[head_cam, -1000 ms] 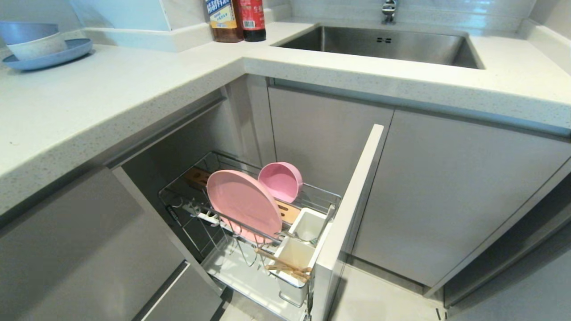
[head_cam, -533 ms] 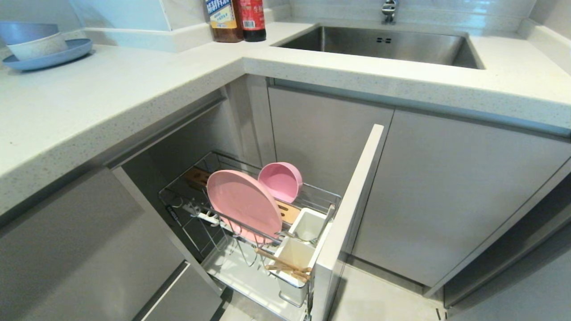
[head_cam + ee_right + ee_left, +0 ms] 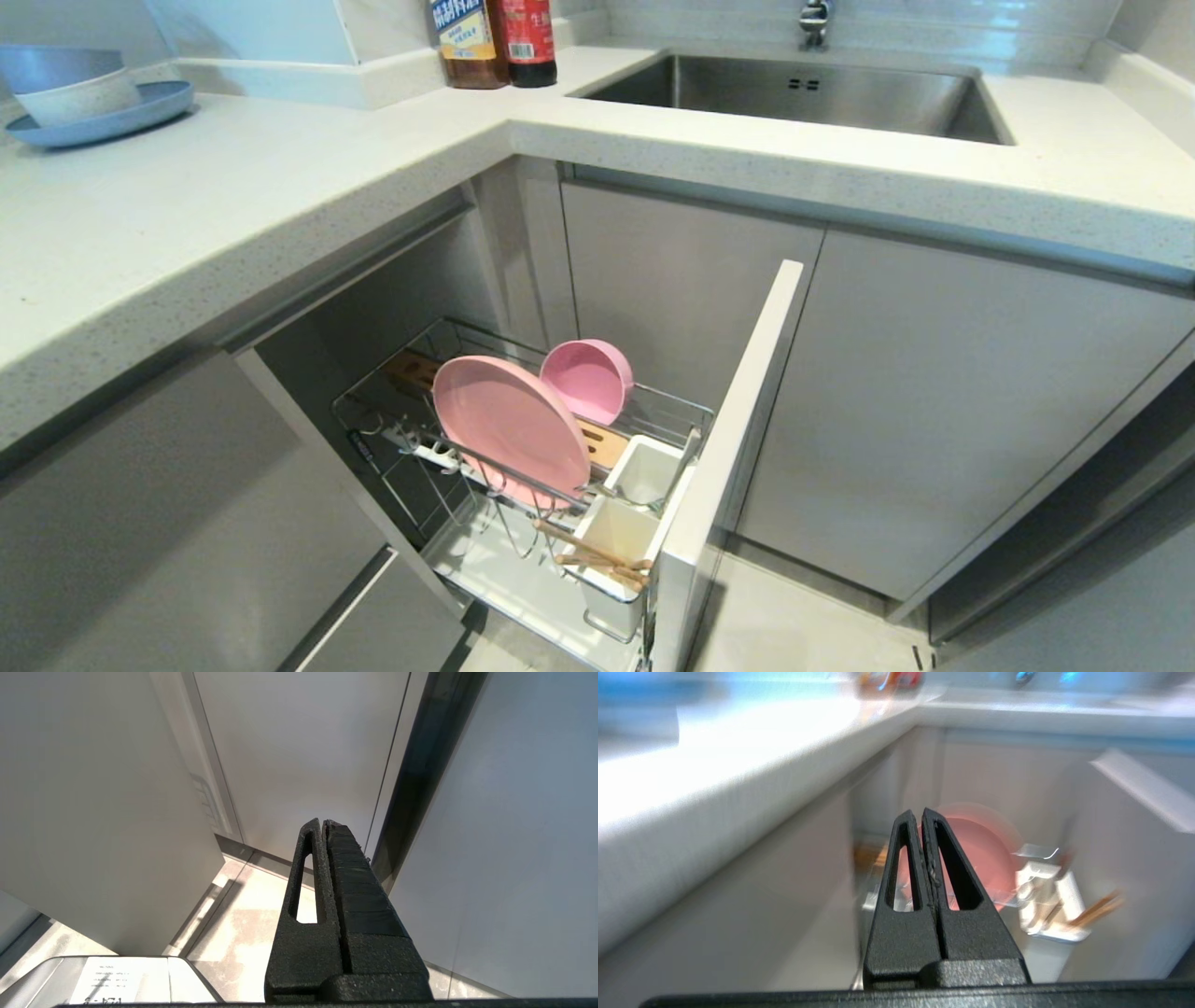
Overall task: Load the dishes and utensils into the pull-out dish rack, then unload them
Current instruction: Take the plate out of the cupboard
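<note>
1. The pull-out dish rack (image 3: 523,439) stands drawn out from under the bench (image 3: 233,205), its pale front panel (image 3: 738,439) nearest the camera side.
2. The pink plate (image 3: 509,429) stands on edge in the wire basket, tilted back, with the wooden strip (image 3: 602,443) just behind its lower rim.
3. The pink bowl (image 3: 588,378) sits on its side behind the plate, its hollow facing forward.
4. Two white utensil cups (image 3: 644,467) sit against the front panel; the chopsticks (image 3: 597,555) lie slanted across the nearer cup. The fork cannot be made out.
5. The left pincer (image 3: 922,816) hangs in front of the open cabinet, fingers pressed together and holding nothing, pointing toward the blurred pink plate.
6. The right pincer (image 3: 322,823) is low beside closed cabinet doors (image 3: 303,756) above the floor (image 3: 243,924), fingers closed and empty.
7. On the bench's far left a blue plate (image 3: 103,117) carries stacked bowls; two bottles (image 3: 495,42) stand near the sink (image 3: 803,93).
</note>
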